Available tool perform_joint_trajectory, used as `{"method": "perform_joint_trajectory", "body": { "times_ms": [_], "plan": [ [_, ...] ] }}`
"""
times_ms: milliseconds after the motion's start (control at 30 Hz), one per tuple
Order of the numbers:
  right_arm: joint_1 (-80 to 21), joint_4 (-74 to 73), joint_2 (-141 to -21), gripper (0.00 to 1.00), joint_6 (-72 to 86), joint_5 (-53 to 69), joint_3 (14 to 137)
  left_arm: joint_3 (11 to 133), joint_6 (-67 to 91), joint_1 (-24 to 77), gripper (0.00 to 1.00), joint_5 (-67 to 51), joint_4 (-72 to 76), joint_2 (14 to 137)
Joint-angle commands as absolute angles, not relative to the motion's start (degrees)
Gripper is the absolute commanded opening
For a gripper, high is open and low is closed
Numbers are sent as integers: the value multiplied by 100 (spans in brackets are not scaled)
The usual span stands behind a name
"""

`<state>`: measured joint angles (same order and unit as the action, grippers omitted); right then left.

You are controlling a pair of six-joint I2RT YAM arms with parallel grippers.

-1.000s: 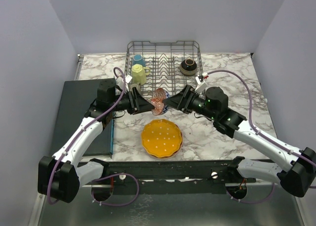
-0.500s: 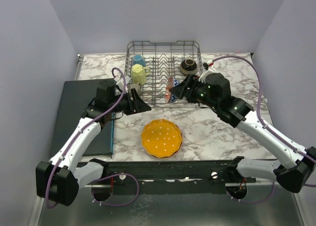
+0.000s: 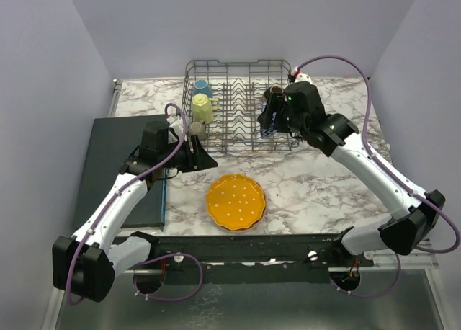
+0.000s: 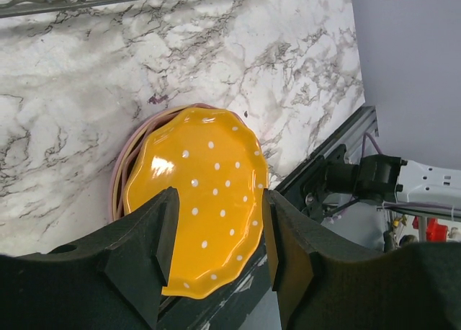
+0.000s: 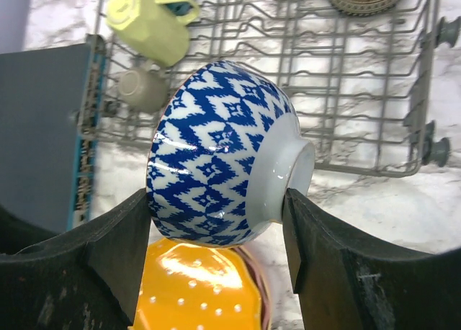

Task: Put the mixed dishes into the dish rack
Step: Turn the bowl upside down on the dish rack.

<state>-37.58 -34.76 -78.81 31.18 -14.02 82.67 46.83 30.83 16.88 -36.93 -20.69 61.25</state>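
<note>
Above the right side of the dish rack (image 3: 238, 61), the right gripper (image 3: 268, 119) is clamping the blue-patterned bowl (image 5: 220, 153), probably needing careful lowering between tines (image 3: 230, 98) next.

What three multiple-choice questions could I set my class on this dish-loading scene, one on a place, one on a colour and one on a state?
1. Where does the orange dotted plate lie?
A) on the floor
B) on the marble table, in front of the dish rack
C) inside the dish rack

2. What colours does the bowl held by the right end effector have?
A) blue and white
B) plain brown
C) green and yellow

3. What is the state of the left end effector?
A) shut on a spoon
B) shut on the plate
C) open, holding nothing

Answers:
1 B: the top view shows it on the marble, nearer than the rack.
2 A: the right wrist view shows a blue zigzag pattern on white.
3 C: the left wrist view shows its fingers apart, with the plate lying beneath them.
</note>
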Motion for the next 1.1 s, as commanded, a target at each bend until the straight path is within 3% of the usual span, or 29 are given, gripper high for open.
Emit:
{"method": "perform_joint_trajectory", "body": {
  "times_ms": [0,1067],
  "plan": [
    [-3631,-3897,-8397,24,2509,-1923,8852,4609,2786,1679,55,-3552,-2269,5920],
    [-3621,-5093,-12323,22,1178,-4254,11833,4539,2655,1679,54,-3234,-2526,5475]
  ]
}}
